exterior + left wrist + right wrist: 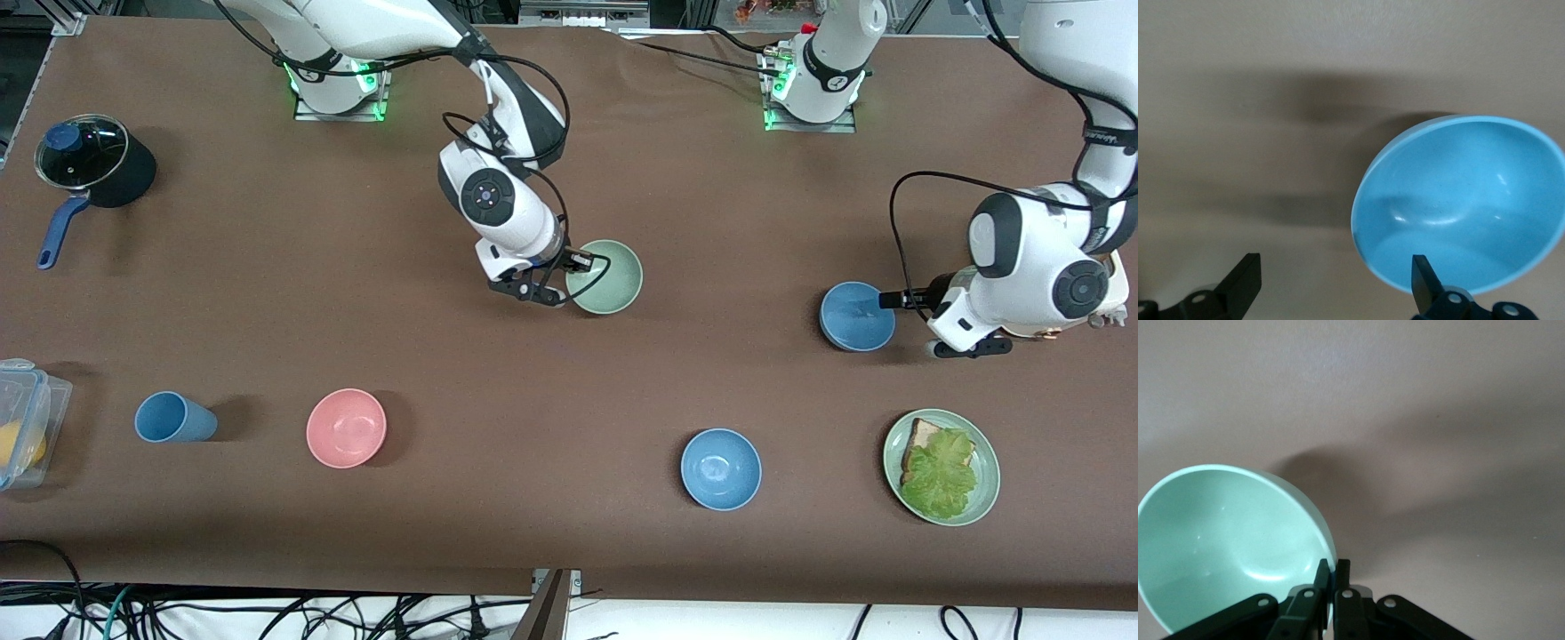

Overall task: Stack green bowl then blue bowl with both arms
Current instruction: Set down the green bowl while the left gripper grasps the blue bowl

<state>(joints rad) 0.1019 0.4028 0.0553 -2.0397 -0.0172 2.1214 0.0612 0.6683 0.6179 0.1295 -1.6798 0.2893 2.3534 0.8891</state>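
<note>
Nearest the front camera on the brown desk [551, 533] lie a clear lidded container [25, 418] at the right arm's end, then a blue cup [173, 418] on its side, a pink bowl [346, 428], a brighter blue bowl [721, 468], and a green plate [982, 498] with bread and lettuce toward the left arm's end. Farther from the camera, the blue bowl [856, 316] sits tilted on the desk beside the left gripper [965, 347]; the wrist view shows its fingers [1245, 283] spread wide, one tip [1423, 277] against the bowl's [1465, 200] rim, the other well apart on bare desk. Farther still, near the middle, the green bowl [609, 277] is tipped up with the right gripper [542, 292] pinching its rim; the wrist view shows the fingers [1341, 577] pressed together on the bowl's [1225, 540] edge. Farthest off, at the right arm's end, stands a dark pot [98, 164] with a glass lid and blue handle.
</note>
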